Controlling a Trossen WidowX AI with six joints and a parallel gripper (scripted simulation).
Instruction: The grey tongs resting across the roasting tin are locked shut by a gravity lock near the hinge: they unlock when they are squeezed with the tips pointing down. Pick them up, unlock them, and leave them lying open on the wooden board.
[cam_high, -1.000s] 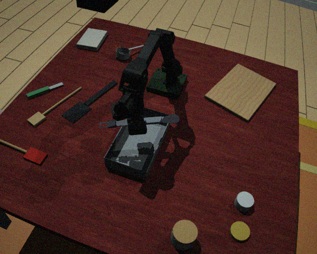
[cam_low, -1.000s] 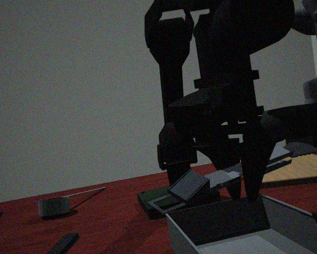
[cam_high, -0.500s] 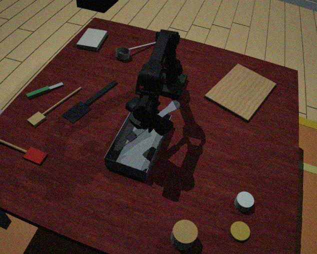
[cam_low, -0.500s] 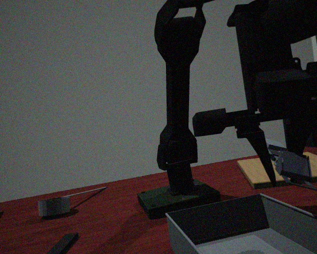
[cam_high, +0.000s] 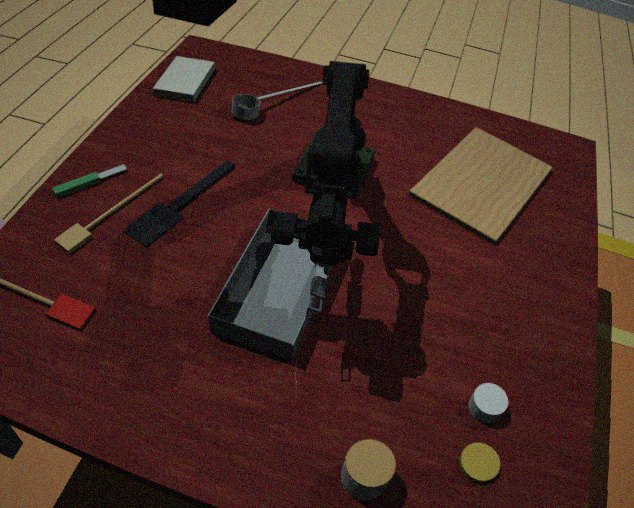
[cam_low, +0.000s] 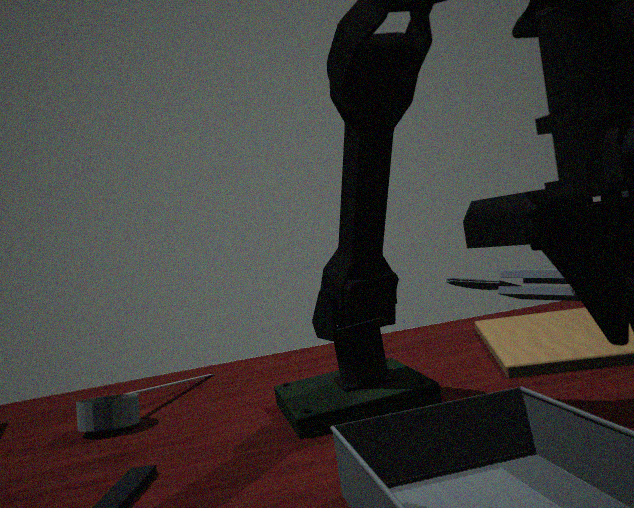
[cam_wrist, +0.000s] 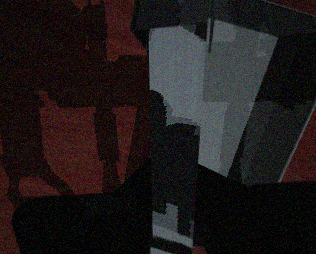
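My gripper (cam_high: 329, 258) (cam_low: 627, 333) (cam_wrist: 165, 162) points down and is shut on the grey tongs (cam_high: 319, 287) (cam_low: 537, 289) (cam_wrist: 175, 160). The tongs are held raised above the roasting tin, roughly level in the exterior view, their tip end reaching left there. A narrow gap shows between their arms; whether the lock is released cannot be told. The gripper hides their middle. The pull loop shows below the gripper in the top view. The roasting tin (cam_high: 251, 335) (cam_low: 460, 444) stands below. The wooden board (cam_high: 481, 185) (cam_low: 550, 338) lies at the back right in the top view.
A black spatula (cam_high: 153, 223), a wooden-headed tool (cam_high: 74, 238), a green-handled tool (cam_high: 77, 184) and a red-headed tool (cam_high: 71, 311) lie left. A small pan (cam_high: 245, 107) and a white block (cam_high: 185, 76) are behind. Three round items, one a white cylinder (cam_high: 488, 400), stand at the front right.
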